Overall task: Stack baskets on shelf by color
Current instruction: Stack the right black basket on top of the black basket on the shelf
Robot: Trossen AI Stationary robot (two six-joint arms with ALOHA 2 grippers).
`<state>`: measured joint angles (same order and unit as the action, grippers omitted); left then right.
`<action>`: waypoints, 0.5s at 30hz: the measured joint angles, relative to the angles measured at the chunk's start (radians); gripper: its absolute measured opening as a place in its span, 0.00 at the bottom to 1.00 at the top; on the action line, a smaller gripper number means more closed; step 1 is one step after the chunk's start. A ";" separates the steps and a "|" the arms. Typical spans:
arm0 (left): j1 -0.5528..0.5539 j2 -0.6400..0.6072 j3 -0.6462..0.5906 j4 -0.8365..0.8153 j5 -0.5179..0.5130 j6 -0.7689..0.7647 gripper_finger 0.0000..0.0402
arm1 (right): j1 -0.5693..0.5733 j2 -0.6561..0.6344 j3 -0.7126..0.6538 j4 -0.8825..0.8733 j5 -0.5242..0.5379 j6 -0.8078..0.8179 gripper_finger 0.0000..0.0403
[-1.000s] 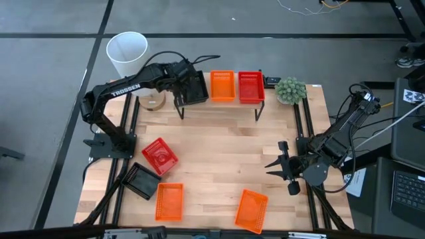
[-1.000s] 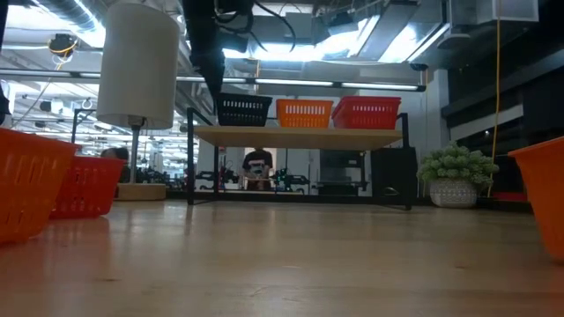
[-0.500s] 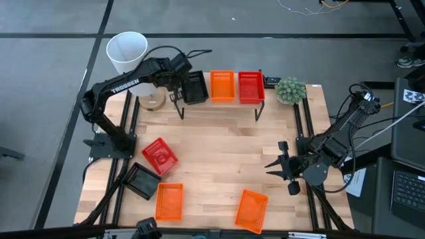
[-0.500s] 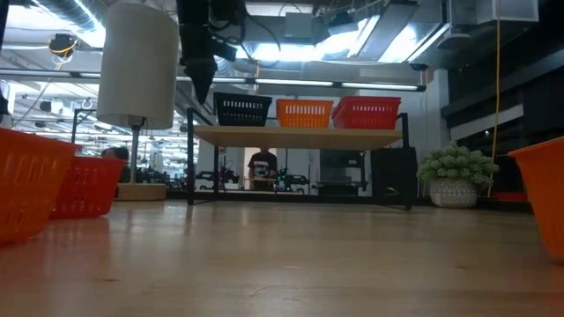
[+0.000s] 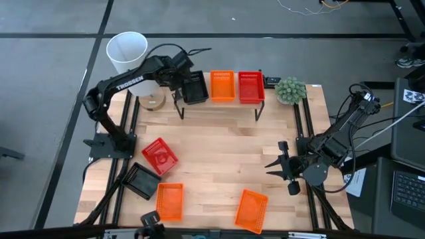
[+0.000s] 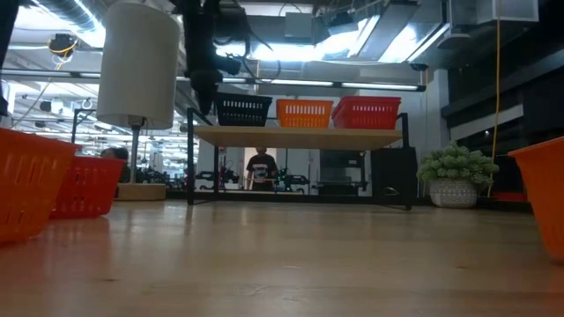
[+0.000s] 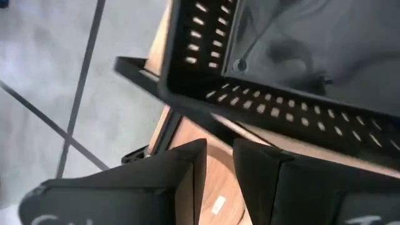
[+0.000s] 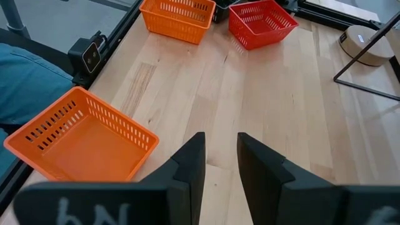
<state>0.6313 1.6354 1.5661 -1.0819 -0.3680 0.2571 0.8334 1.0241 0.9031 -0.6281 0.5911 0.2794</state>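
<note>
Jaws slightly parted, empty, the left gripper (image 5: 178, 81) hovers beside the low light-wood shelf (image 5: 219, 106), which holds three plastic mesh baskets; four remain off it.

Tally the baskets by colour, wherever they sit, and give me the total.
Black baskets: 2, one on the shelf, one on the table
Orange baskets: 3, one on the shelf, two on the table
Red baskets: 2, one on the shelf, one on the table
Total: 7
</note>
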 joint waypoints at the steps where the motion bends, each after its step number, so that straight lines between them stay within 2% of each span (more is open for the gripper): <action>1: -0.003 0.012 0.000 0.005 -0.002 0.010 0.18 | 0.000 0.000 0.000 0.000 0.000 0.000 0.23; 10: -0.004 0.031 0.000 0.109 -0.015 0.049 0.18 | 0.000 0.000 0.000 -0.003 0.000 0.000 0.23; 15: 0.006 0.031 0.000 0.111 -0.039 0.067 0.18 | 0.000 0.000 0.000 -0.003 0.000 0.000 0.23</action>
<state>0.6370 1.6665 1.5661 -0.9706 -0.4068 0.3242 0.8335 1.0241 0.9031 -0.6308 0.5913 0.2794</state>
